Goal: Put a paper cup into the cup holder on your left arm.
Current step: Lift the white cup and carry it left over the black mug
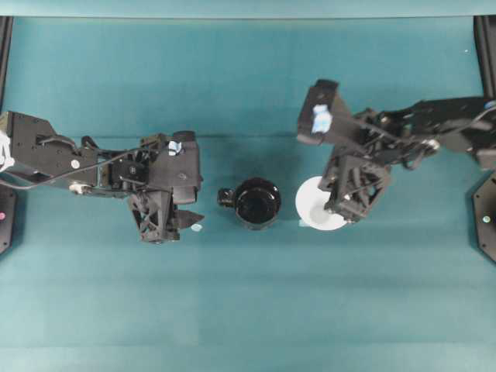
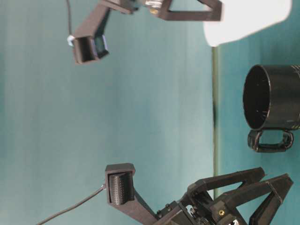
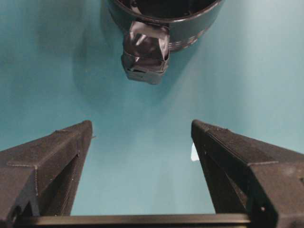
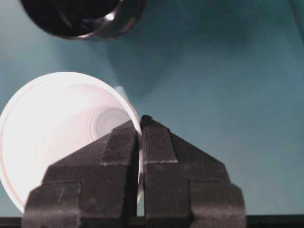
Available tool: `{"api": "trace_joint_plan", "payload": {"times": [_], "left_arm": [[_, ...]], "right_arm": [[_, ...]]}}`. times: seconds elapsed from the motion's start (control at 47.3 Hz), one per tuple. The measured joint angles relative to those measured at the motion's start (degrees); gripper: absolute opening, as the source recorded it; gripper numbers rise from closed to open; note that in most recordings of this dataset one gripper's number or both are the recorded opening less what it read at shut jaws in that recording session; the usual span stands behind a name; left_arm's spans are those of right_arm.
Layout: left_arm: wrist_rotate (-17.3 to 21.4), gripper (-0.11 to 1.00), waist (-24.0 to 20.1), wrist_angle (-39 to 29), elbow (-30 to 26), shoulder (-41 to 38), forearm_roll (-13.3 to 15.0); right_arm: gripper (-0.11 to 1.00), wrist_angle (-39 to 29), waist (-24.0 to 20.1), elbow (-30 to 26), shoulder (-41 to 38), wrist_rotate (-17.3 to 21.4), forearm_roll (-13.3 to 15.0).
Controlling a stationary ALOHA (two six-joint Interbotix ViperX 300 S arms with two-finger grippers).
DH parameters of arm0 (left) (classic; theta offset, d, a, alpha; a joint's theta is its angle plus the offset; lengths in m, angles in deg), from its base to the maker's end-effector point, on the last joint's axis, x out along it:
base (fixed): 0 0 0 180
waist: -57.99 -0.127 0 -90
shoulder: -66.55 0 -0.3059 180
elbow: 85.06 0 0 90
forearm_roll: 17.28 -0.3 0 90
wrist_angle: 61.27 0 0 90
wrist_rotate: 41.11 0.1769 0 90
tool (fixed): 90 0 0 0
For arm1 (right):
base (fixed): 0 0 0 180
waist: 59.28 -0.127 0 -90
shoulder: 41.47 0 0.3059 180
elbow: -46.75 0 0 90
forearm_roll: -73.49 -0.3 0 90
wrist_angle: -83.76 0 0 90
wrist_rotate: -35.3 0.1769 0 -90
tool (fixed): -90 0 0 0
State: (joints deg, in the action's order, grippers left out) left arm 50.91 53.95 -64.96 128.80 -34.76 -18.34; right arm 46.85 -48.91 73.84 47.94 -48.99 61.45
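The right gripper (image 4: 140,124) reached down from the right, its jaws pinched together on the cup's (image 1: 312,204) rim — one finger inside, one outside. The cup was held up off the table (image 1: 248,310), just right of the holder (image 1: 256,202). The left gripper (image 3: 141,130) lay low and tilted down, jaws wide apart, pointing at the holder's handle (image 3: 145,54) — clear of it.

Both arms (image 1: 93,167) are matte black with open triangular struts. A light-blue tape tag (image 1: 175,146) marks the left arm, a thin black cable (image 1: 101,161) running along it.
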Motion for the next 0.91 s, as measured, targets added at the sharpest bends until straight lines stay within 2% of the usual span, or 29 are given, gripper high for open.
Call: {"api": "trace_joint_plan", "payload": {"times": [0.148,0.381,0.656,0.909], "left_arm": [[0.00,0.90,0.00,0.00,0.00,0.00,0.00],[0.00,0.90,0.09,0.00,0.00,0.09,0.00],[-0.79,0.90,0.18,0.09,0.00,0.09,0.00],[-0.97,0.90,0.79,0.09,0.00,0.09,0.00]], "right_arm": [[-0.01,0.09,0.09,-2.20,0.79,0.00,-0.35],[-0.01,1.85,0.26,-8.61,-0.26,-0.09,-0.35],[-0.01,4.48,0.18,-13.18,-6.42,-0.09,-0.35],[-0.02,6.33,-0.26,-14.15,-11.95,-0.09,-0.09]]}}
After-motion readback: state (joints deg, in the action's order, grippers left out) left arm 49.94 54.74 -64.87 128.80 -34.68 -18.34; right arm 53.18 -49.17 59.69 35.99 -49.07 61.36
